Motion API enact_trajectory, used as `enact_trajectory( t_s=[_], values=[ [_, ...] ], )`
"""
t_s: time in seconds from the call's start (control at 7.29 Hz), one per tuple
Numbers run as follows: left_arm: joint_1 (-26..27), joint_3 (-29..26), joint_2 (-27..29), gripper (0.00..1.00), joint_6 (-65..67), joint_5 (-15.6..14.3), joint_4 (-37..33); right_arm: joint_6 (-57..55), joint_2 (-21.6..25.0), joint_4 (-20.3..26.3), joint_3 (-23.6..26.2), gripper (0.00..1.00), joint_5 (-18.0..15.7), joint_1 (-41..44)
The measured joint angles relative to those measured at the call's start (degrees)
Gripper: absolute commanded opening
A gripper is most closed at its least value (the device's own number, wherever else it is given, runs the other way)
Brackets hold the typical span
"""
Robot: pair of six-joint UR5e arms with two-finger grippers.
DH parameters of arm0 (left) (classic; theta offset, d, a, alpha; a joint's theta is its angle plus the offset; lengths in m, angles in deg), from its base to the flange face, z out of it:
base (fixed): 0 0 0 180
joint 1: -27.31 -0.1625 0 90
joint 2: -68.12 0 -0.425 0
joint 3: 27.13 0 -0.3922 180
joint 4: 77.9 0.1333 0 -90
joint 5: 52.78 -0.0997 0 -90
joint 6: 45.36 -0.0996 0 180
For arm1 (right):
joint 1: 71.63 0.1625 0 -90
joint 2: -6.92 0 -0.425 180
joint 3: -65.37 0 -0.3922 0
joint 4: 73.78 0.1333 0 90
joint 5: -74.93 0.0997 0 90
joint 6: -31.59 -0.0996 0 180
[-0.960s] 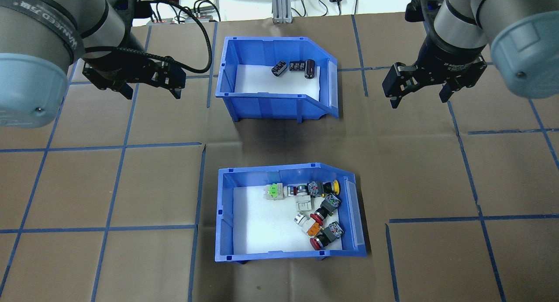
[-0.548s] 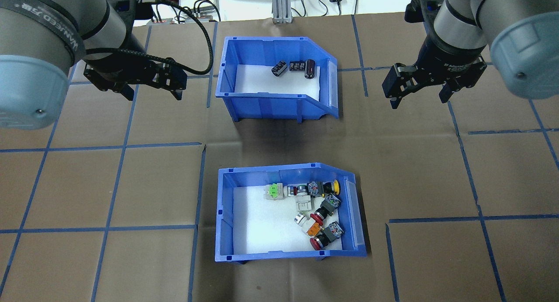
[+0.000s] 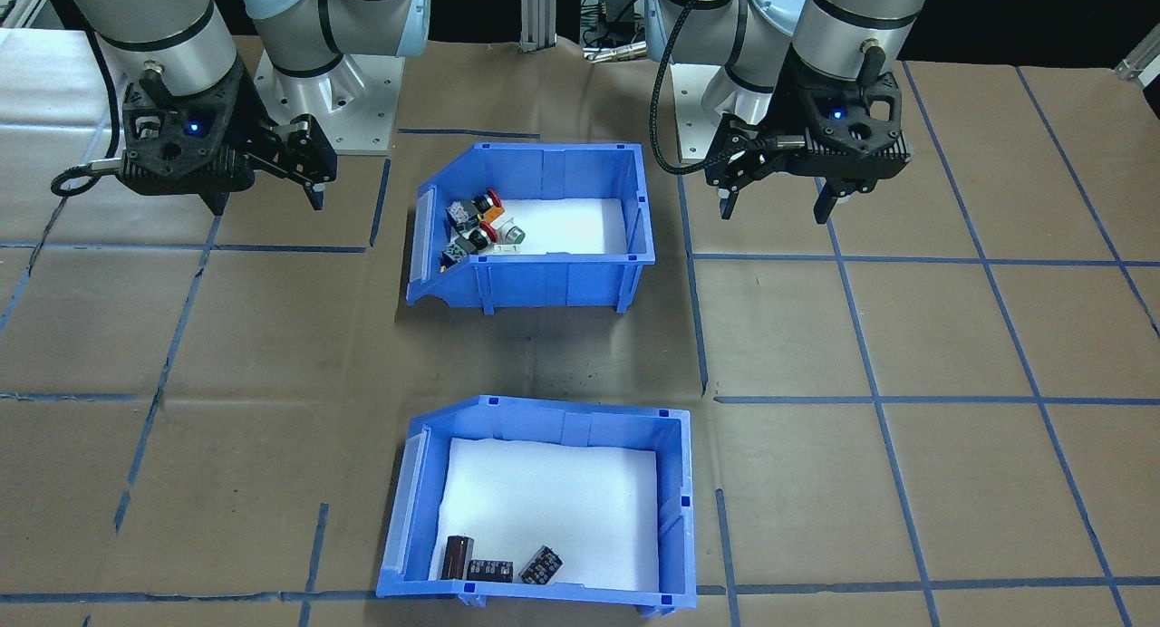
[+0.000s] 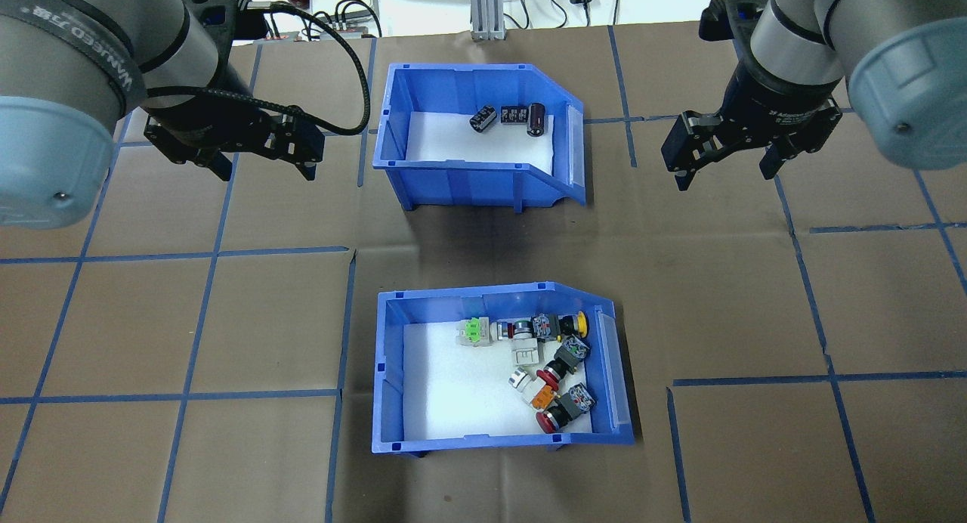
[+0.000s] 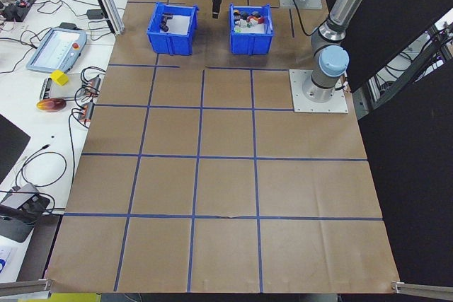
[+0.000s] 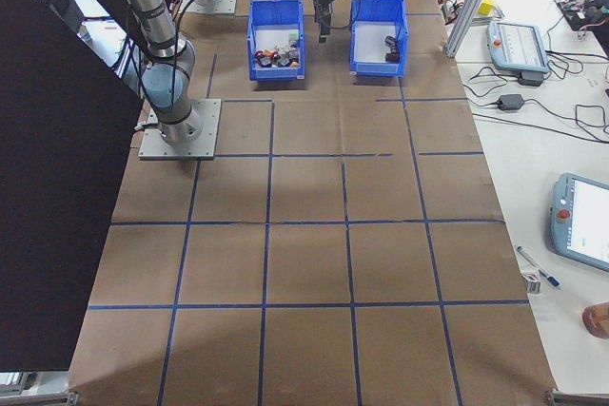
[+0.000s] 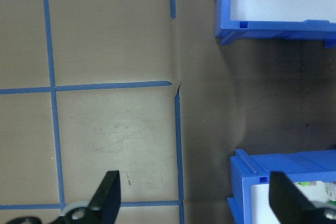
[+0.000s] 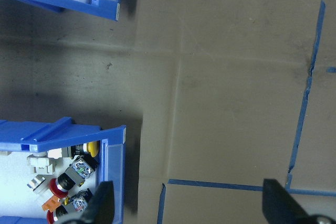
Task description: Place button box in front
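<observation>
The button box (image 4: 491, 289) is a blue bin holding red, yellow, green and orange switches on white foam; it stands on the table near the robot's side and also shows in the front view (image 3: 553, 283). My left gripper (image 4: 266, 165) hangs open and empty above the table, beyond the box and to its left. My right gripper (image 4: 725, 174) hangs open and empty beyond the box and to its right. In the left wrist view, the left gripper (image 7: 197, 203) frames bare table beside the box corner (image 7: 283, 166). In the right wrist view, the right gripper (image 8: 191, 205) is beside the box's sloped front (image 8: 113, 171).
A matching blue bin (image 4: 461, 183) with black cylindrical parts stands farther from the robot, in line with the button box. Blue tape lines grid the brown table cover. An aluminium post (image 4: 487, 9), cables and teach pendants lie beyond the far edge.
The left arm has shifted slightly, and its gripper sits a little nearer the robot in the overhead view. The right arm and both bins have not moved.
</observation>
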Motion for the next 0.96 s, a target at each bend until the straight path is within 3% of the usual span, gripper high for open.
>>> enact_trajectory(
  t_s=[0.41,0.96],
  values=[
    [-0.01,0.03,-0.31,0.99,1.51,-0.02,-5.14,10.63,-3.68,-0.16,-3.35,1.0,0.3,0.45],
    [0.84,3.45,-3.29,0.99,20.34,0.6,-7.76,31.57,-16.73,-0.11,-16.61,1.0,0.44,4.68]
  ],
)
